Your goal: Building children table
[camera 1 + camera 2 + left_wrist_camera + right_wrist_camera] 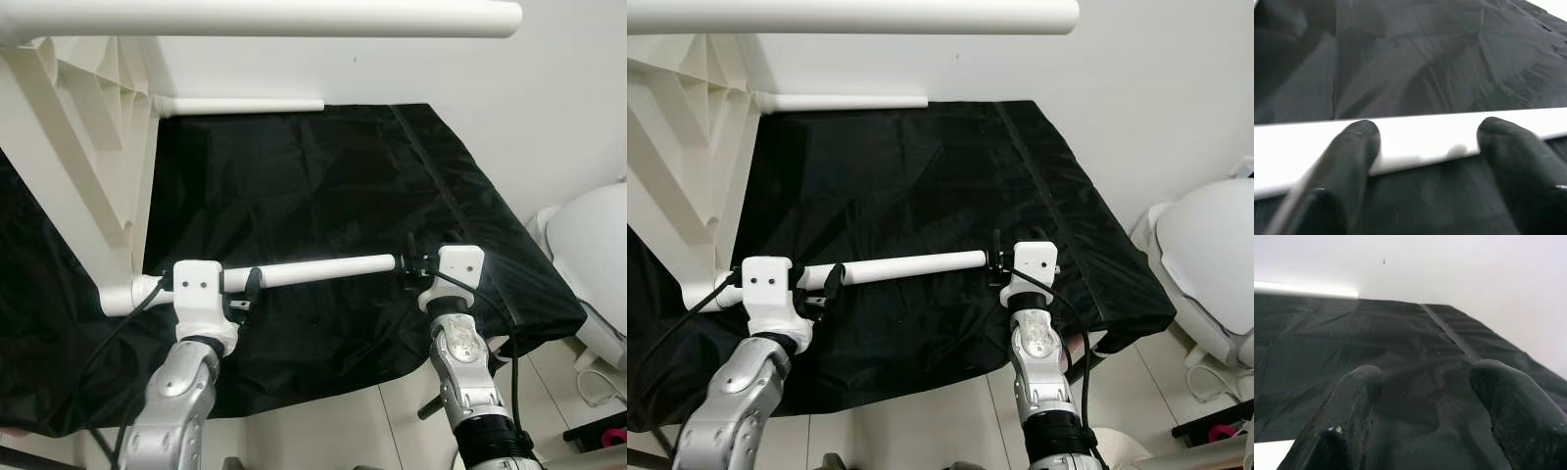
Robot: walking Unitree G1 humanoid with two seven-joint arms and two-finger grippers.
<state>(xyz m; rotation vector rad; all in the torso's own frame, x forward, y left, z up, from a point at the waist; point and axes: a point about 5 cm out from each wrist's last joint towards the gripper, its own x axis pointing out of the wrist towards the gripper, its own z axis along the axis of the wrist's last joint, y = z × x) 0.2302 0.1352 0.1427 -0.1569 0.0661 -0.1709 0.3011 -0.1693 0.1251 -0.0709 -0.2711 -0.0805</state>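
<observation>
Item count: three white table legs are seen. One leg lies level between the two grippers, its far end joined to the white ribbed table underside that stands on edge beyond the left gripper. A second leg projects from the same panel along the foot of the wall, well beyond both grippers. A third leg runs across overhead, above everything else.

Left gripper: two black fingers are held apart with the near leg lying across them; both fingertips are seen against the leg's white surface in the left wrist view. Whether the leg is pinched or merely touched cannot be told.

Right gripper: placed just at the free end of the same leg. Its two fingers are spread wide in the right wrist view, with nothing between them; a sliver of the white leg is seen beside one finger.

Surface: a black wrinkled sheet is spread beneath both grippers and the legs, its front edge hanging over pale floor tiles.

Room: a white wall is set behind and beside the sheet. A white rounded object is seen outboard of the right gripper, with a white cable and a pink item on the floor near it.
</observation>
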